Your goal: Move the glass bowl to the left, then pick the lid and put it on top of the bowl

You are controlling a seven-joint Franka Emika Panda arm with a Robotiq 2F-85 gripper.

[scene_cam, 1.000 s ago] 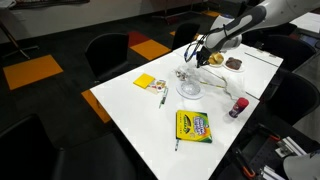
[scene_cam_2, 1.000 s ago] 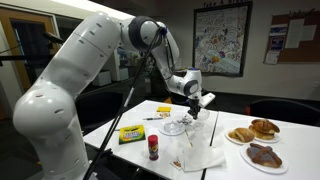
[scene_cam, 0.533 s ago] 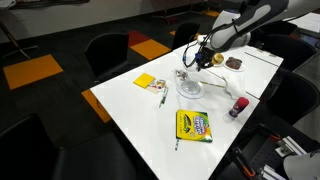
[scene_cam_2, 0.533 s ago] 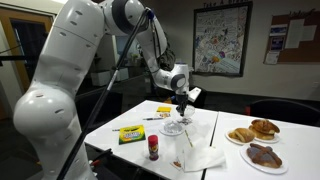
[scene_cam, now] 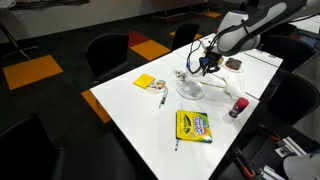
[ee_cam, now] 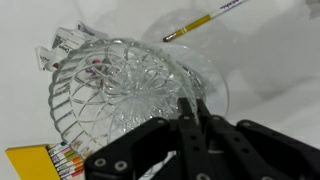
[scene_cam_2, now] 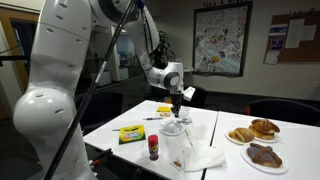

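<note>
The glass lid (ee_cam: 115, 85) is cut glass with a star pattern. It hangs from my gripper above the table in both exterior views (scene_cam: 190, 88) (scene_cam_2: 176, 126). My gripper (ee_cam: 190, 108) is shut on the lid's near rim, with the glass pinched between the two fingers; it also shows in both exterior views (scene_cam: 203, 68) (scene_cam_2: 180, 104). In the wrist view a thin clear round edge (ee_cam: 218, 85) shows just past the lid on the right. It looks like the bowl, partly hidden by the lid and my fingers.
The crayon box (scene_cam: 193, 126) (scene_cam_2: 130, 133) lies near the table's front. A yellow sticky-note pad (scene_cam: 145, 82), a red-capped bottle (scene_cam: 238, 106) (scene_cam_2: 153, 148), a yellow pen (ee_cam: 205, 20), crumpled white paper (scene_cam_2: 200, 155) and plates of food (scene_cam_2: 255, 130) are around. Chairs ring the table.
The arm has swung and risen over the bowl, and the fingers still pinch the lid's rim. The lid itself has moved along with the gripper.
</note>
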